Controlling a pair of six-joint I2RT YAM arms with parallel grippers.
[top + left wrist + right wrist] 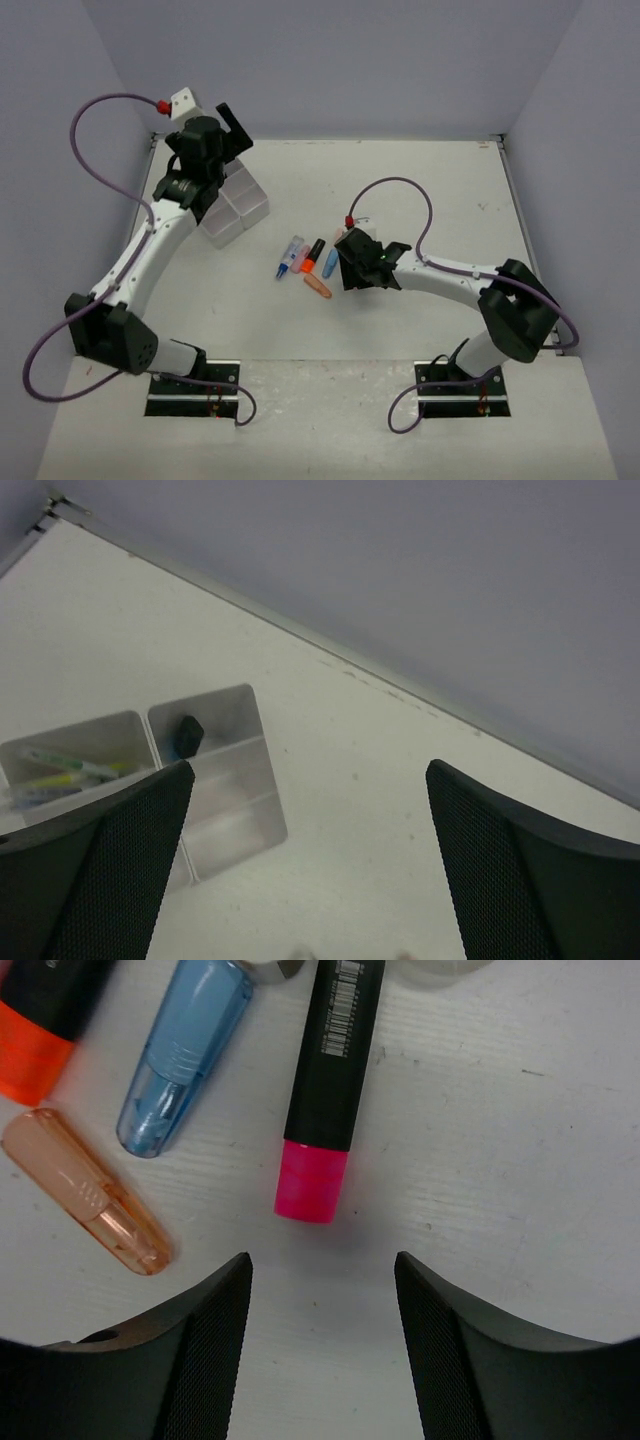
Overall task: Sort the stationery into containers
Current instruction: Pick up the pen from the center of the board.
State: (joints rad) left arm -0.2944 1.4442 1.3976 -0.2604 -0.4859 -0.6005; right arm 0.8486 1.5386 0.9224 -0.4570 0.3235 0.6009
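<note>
Pickup is the step in hand: the right hand point(320, 1275) hovers low over the desk point(520, 1160), fingers spread wide and empty. The pink highlighter point(322, 1090) lies just beyond its tips, beside the blue highlighter point(185, 1055). Next it probably needs to advance and close across the pink barrel. The left hand point(308, 780), also open and empty, hangs above the tray point(235, 805), which holds pens point(60, 770). Only a barcode point(343, 1005) shows, with no legible writing.

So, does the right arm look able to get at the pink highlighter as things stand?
Probably yes: the right hand hangs open just short of the pink highlighter; nothing covers it, and the blue highlighter lies apart.
</note>
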